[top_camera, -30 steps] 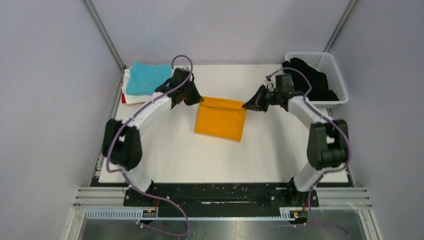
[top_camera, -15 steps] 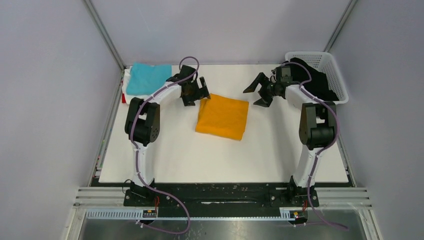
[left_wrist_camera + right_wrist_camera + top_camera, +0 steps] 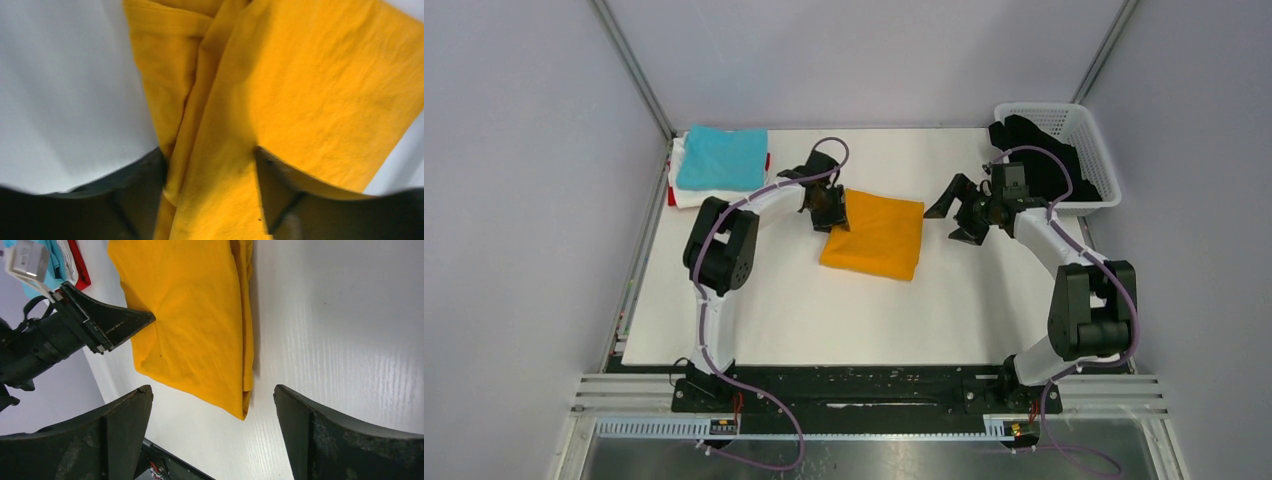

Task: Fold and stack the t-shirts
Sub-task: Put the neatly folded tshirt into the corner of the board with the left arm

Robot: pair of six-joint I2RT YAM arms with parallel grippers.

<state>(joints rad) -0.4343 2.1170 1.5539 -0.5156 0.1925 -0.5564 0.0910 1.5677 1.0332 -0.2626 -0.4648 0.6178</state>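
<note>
Likely stacking step: left gripper [image 3: 829,205] straddles 9 o'clock edge of folded mustard-orange cloth t-shirt [image 3: 874,237], hold unclear; right gripper [image 3: 951,218] released; firm pinch probably needed next.

The white shirt [image 3: 686,192] and the red shirt [image 3: 670,197] are mostly covered by the turquoise shirt [image 3: 722,157]. The orange shirt [image 3: 310,100] is cut off by the edges of the left wrist view. Whether it is pinched by the left gripper [image 3: 209,150] cannot be told. What the dark cloth [image 3: 1052,162] in the basket [image 3: 1100,150] is cannot be made out.
</note>
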